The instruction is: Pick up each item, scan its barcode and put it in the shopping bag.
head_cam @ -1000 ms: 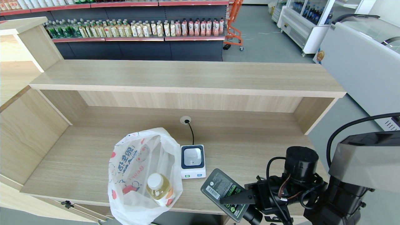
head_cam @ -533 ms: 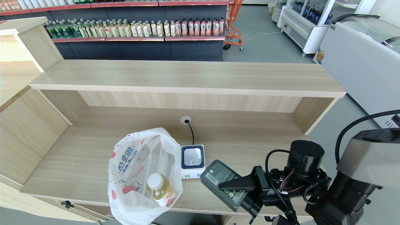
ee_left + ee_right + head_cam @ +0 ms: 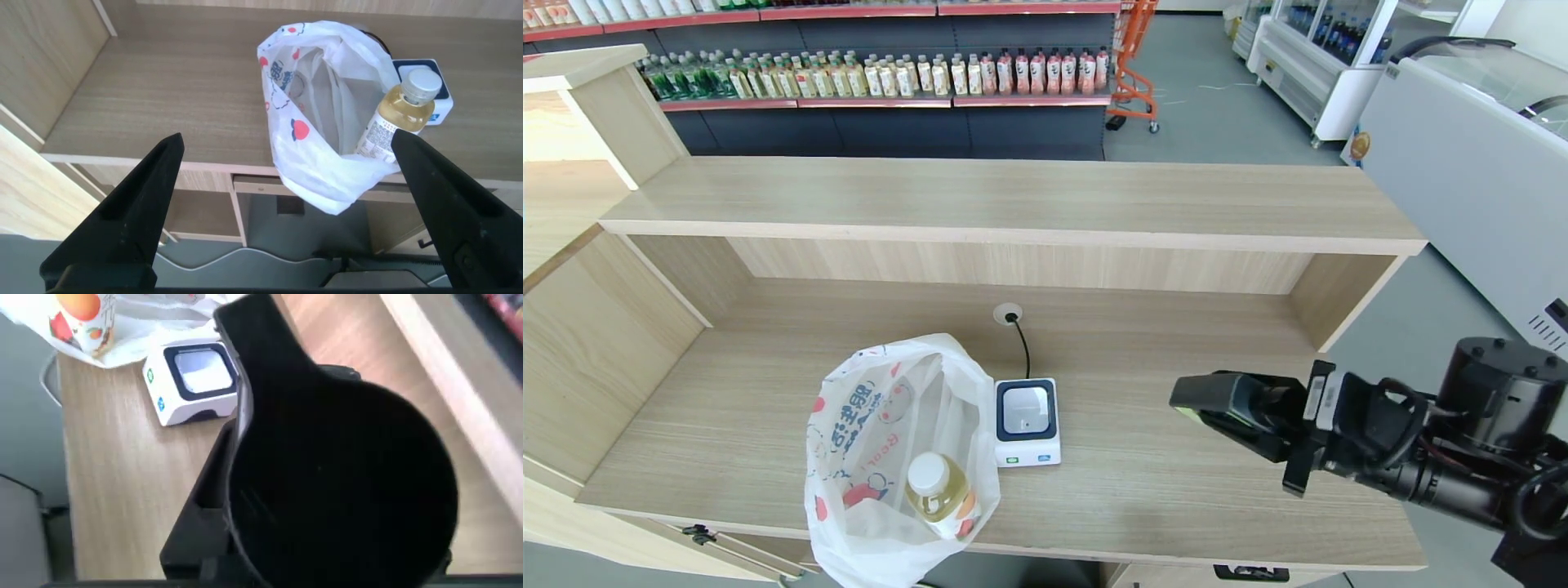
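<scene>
A pale wood-grain worktop (image 3: 1176, 490) runs across a shop checkout, with a raised ledge behind it. On its front left stands a white plastic shopping bag (image 3: 866, 425) printed with red hearts and blue lettering. Its mouth gapes open upward, and its lower part hangs over the front edge of the worktop.

From the right, the right arm holds its end effector (image 3: 1233, 400) in the air over the right part of the worktop, clamped on a flat dark pack (image 3: 1201, 412). The pack is turned edge-on to the head camera and sits well to the right of the scanner, apart from the bag.

The left end effector (image 3: 288, 137) hangs in front of the worktop, facing the bag, with its two black fingers (image 3: 122, 229) spread wide apart and holding nothing.

A small white scanner (image 3: 1027, 420) with a dark-framed window lies flat just to the right of the bag, touching it or nearly so. A black cable (image 3: 1021, 343) runs back from it to a round port.

Inside the bag, a bottle (image 3: 939, 486) of yellowish drink with a white cap leans against the right side.
</scene>
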Tool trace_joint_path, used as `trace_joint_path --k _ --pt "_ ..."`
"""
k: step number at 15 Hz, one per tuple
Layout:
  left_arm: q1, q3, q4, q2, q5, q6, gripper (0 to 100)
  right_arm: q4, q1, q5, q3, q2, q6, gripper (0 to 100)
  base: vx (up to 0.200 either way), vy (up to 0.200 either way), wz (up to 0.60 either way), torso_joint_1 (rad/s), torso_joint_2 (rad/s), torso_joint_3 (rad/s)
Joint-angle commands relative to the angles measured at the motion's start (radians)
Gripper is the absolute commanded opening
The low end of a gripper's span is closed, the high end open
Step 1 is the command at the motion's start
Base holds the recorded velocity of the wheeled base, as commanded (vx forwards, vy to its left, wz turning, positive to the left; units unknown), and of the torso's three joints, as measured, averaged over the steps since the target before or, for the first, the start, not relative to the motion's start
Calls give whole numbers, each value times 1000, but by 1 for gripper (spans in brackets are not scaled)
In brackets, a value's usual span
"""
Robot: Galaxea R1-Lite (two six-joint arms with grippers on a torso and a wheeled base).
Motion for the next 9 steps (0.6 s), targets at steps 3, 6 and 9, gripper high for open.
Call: trace_joint_path --k 3,6,9 --pt "0 0 0 0 0 0 100 215 -52 -45 -31 -189 596 0 0 0 0 0 0 0" --pt "0 0 0 0 0 0 100 256 26 -137 -102 -152 1153 0 0 0 0 0 0 0" --pt "0 0 0 0 0 0 100 241 81 -207 -126 -75 1243 0 0 0 0 0 0 0"
